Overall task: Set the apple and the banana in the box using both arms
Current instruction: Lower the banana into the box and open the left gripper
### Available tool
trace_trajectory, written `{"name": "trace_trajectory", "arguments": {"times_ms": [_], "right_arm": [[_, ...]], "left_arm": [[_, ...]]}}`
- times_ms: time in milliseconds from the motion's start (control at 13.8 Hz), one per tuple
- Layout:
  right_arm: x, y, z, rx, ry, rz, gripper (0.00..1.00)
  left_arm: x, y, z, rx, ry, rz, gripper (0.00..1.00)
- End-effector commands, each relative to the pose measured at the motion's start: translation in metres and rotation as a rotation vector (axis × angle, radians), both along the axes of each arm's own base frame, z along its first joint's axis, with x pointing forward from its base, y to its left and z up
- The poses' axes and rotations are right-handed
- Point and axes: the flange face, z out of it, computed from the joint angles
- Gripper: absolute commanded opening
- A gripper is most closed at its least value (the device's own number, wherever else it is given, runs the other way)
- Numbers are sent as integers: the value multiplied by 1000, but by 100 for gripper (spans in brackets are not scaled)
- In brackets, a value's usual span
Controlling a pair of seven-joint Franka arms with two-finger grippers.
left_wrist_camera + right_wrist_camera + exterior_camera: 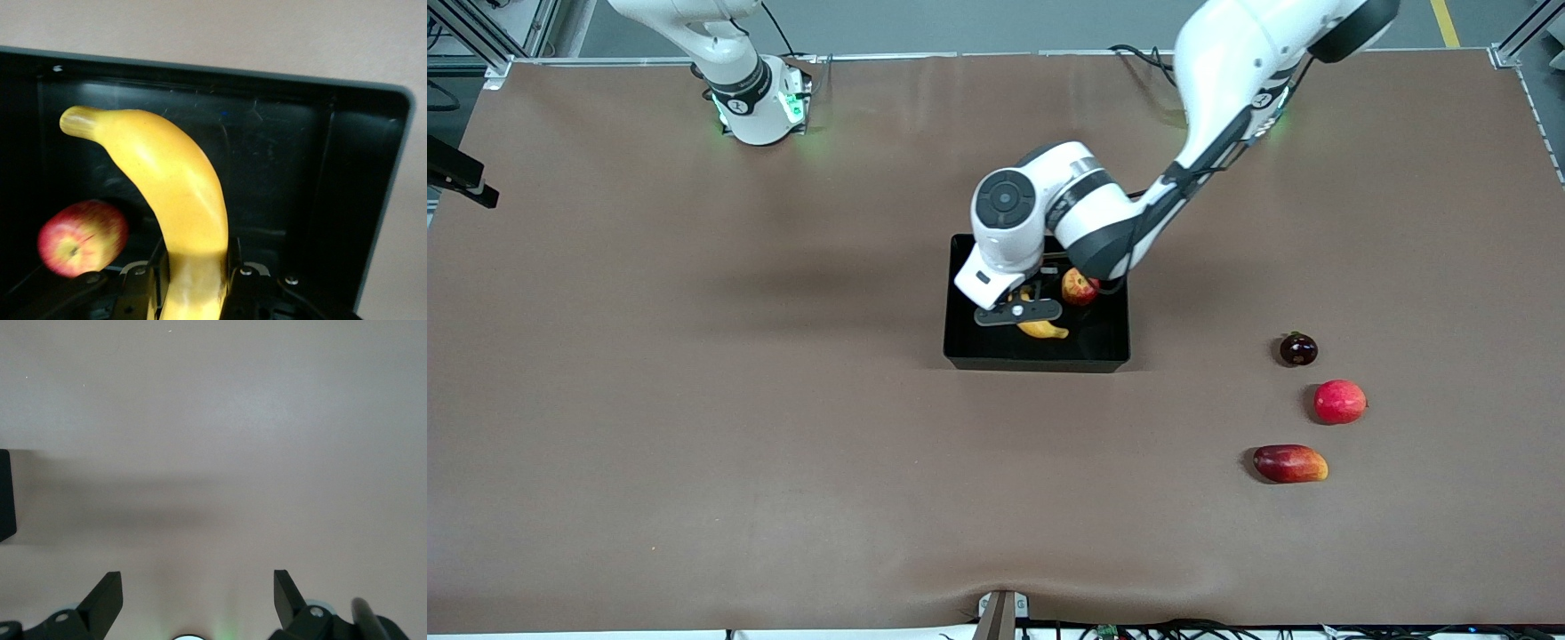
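Note:
My left gripper (1024, 307) is above the black box (1036, 363), shut on the yellow banana (1043, 330). In the left wrist view the gripper (195, 268) pinches the banana (180, 193) near one end, and the rest curves out over the box floor (280, 160). I cannot tell whether the banana touches the floor. The red-and-yellow apple (1079, 287) lies in the box beside the banana, toward the left arm's end, and also shows in the left wrist view (81, 238). My right gripper (198, 587) is open and empty over bare table, at the left edge of the front view.
Three other fruits lie on the brown table toward the left arm's end: a dark purple one (1298, 348), a red-pink round one (1340, 401) and an elongated dark-red-and-yellow one (1290, 463). A corner of the box (5, 493) shows in the right wrist view.

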Motion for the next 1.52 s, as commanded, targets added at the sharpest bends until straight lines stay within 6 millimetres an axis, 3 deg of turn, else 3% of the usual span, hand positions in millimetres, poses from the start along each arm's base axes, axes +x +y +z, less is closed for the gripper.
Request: {"name": "trace_trajectory", "arguments": {"times_ms": [0,579,1157,1230,1302,1447], "right_arm": [[2,-4,4,14,-8,-4,100],[2,-4,3,12,-6,-4,100],[2,-4,3,14,-6,-4,100],[2,-5,3,14,-6,-5,100],[2,-5,3,12,-6,-5,100],[2,-5,3,14,-6,-5,100]], "left_arm": [[13,-8,-6,-34,-51,9,0],[2,-27,-50,-68,-46,-49,0],[-8,-28,-86,-41,-2,-90,0],[-9,-28,-87,-41,-3,-90,6],[-11,-30,-87,-39,-2,-92,24],[-12,-30,-89,-36,-1,-97,40]]}}
